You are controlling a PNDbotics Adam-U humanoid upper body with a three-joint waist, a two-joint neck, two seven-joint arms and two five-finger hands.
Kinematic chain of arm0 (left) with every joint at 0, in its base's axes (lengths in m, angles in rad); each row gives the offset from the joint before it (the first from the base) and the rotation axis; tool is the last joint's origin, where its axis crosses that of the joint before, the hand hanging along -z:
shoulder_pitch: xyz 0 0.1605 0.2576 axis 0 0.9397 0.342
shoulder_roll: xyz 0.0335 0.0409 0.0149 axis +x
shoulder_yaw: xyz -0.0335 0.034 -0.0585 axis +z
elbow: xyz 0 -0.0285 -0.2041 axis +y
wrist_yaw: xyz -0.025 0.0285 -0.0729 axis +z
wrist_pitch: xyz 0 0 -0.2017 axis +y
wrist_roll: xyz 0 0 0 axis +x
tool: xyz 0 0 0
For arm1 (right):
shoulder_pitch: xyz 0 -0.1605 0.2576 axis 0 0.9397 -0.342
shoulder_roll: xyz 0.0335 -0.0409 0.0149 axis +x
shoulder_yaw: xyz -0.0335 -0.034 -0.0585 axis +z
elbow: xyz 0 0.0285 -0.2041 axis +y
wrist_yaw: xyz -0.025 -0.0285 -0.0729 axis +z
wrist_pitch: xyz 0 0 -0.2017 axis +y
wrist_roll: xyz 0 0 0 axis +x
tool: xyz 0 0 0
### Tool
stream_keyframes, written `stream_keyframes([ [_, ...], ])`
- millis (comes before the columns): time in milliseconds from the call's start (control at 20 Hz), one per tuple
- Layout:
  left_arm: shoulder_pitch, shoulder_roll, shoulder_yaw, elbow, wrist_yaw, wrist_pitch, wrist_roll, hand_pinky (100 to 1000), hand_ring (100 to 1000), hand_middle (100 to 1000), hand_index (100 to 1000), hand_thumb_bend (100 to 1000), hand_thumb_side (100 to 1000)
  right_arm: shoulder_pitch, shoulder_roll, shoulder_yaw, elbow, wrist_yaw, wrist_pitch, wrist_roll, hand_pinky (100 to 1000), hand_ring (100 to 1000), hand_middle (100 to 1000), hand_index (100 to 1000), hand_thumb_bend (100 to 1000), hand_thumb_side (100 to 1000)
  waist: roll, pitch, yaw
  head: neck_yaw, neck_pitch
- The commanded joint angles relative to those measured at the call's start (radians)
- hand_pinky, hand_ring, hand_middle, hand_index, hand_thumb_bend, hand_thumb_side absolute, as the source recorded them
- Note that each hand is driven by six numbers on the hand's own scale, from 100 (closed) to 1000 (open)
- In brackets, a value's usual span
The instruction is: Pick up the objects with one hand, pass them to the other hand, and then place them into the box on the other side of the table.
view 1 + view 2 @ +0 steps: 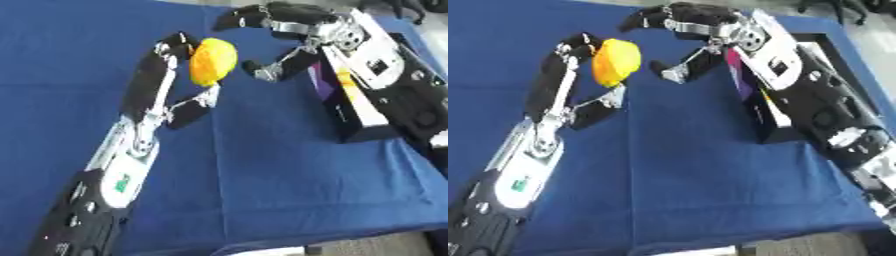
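A yellow-orange rounded object (213,61) is held above the blue table between the curled fingers and thumb of my left hand (168,85), at upper centre. My right hand (284,37) reaches in from the upper right, just to the right of the object. Its fingers (248,16) arch over a gap and its thumb (267,70) points toward the object without touching it. The black box (359,117) with a purple and yellow inner wall lies at the right, largely covered by my right forearm.
The blue cloth table (262,185) fills the view, with its front edge along the bottom. Dark chair legs (833,6) show at the far upper right beyond the table.
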Motion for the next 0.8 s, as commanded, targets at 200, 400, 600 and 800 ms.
stream_keyframes([
  [200,-0.022,-0.015,0.003,-0.005,-0.032,0.003,0.017,753,595,607,567,100,187,-0.012,-0.027,-0.006,-0.03,-0.039,-0.002,0.054,922,1000,918,1000,100,209,-0.009,-0.002,-0.005,0.004,-0.001],
  [400,-0.021,-0.018,0.004,-0.002,-0.039,0.007,0.023,752,593,606,567,100,188,-0.012,-0.026,-0.005,-0.047,-0.07,0.0,0.091,927,1000,923,1000,100,231,-0.01,0.0,-0.006,0.004,-0.001],
  [600,-0.02,-0.025,0.006,0.006,-0.042,0.01,0.026,752,592,605,567,100,194,-0.013,-0.026,-0.003,-0.056,-0.08,0.005,0.108,928,1000,923,1000,100,257,-0.011,0.003,-0.007,0.003,-0.001],
  [800,-0.022,-0.031,0.006,0.008,-0.04,0.009,0.036,751,590,602,567,100,197,-0.014,-0.023,-0.004,-0.053,-0.076,0.007,0.107,930,1000,925,1000,100,278,-0.013,0.005,-0.007,0.002,-0.001],
])
